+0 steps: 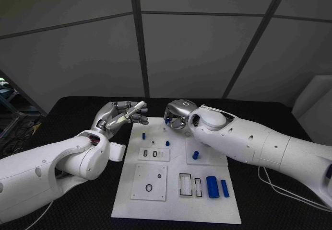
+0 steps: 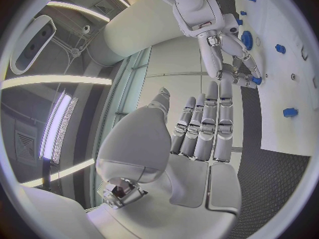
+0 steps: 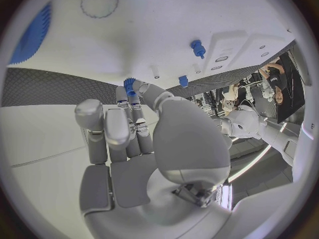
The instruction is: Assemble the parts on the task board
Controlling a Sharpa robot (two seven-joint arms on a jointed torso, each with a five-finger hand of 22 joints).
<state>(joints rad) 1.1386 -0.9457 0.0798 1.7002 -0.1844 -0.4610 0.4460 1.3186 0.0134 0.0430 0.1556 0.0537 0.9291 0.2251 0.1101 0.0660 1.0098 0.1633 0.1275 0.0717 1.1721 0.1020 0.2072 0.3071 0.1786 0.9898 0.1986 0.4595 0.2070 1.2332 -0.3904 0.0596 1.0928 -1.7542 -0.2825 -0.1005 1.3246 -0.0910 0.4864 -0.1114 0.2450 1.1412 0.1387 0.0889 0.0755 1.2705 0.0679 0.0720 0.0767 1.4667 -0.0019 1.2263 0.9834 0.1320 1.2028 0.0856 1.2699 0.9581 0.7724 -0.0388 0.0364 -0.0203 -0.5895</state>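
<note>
The task board (image 1: 207, 211) is a white rectangular plate lying flat in the middle of the black table, its long side running away from the robot; it carries raised white panels with black-outlined slots and rings; two blue cylinders (image 1: 217, 187) lie side by side near its right front corner, the left one thicker; a small blue piece (image 1: 195, 155) sits near the middle right; two blue pegs (image 1: 144, 136) stand upright farther back, one near the left edge and one more central; a small blue toothed piece (image 3: 130, 85), possibly a gear, sits at the right hand's fingertips (image 3: 132, 98).
</note>
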